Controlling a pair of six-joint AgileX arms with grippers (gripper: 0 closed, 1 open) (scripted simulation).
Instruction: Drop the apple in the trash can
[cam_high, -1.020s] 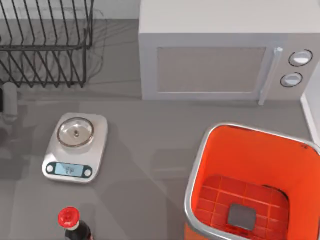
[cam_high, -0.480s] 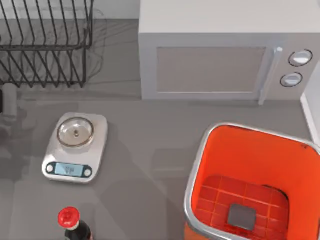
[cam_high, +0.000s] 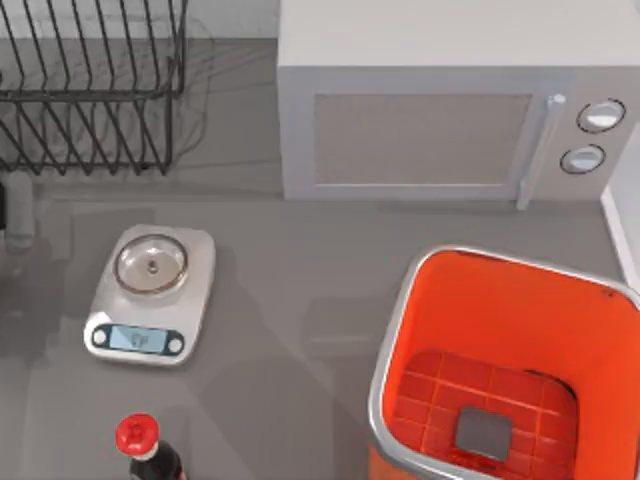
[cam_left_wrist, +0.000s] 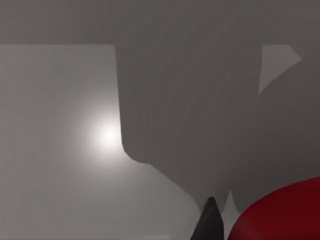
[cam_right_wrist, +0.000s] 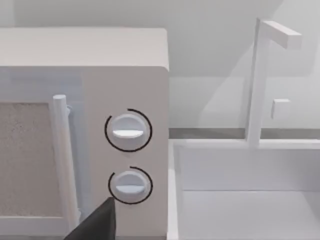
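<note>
The apple (cam_left_wrist: 282, 212) is a deep-red rounded shape cut off by the edge of the left wrist view, lying on the grey table. A dark part of my left gripper (cam_left_wrist: 210, 225) stands close beside it; I cannot tell whether they touch. In the top view a grey piece of the left arm (cam_high: 18, 215) sits at the far left edge. The trash can (cam_high: 500, 310), orange-red with a silver rim and a gridded floor, stands at the front right. A dark part of my right gripper (cam_right_wrist: 95, 225) faces the microwave's knobs.
A grey microwave (cam_high: 440, 110) stands at the back, with a black wire dish rack (cam_high: 90, 90) at the back left. A kitchen scale (cam_high: 150, 295) sits left of centre. A dark bottle with a red cap (cam_high: 138, 437) stands at the front left. A white sink (cam_right_wrist: 250, 165) is right of the microwave.
The grey piece of the left arm at the top view's left edge has shifted slightly toward the front, and its shadow on the table moved with it. Nothing else changed.
</note>
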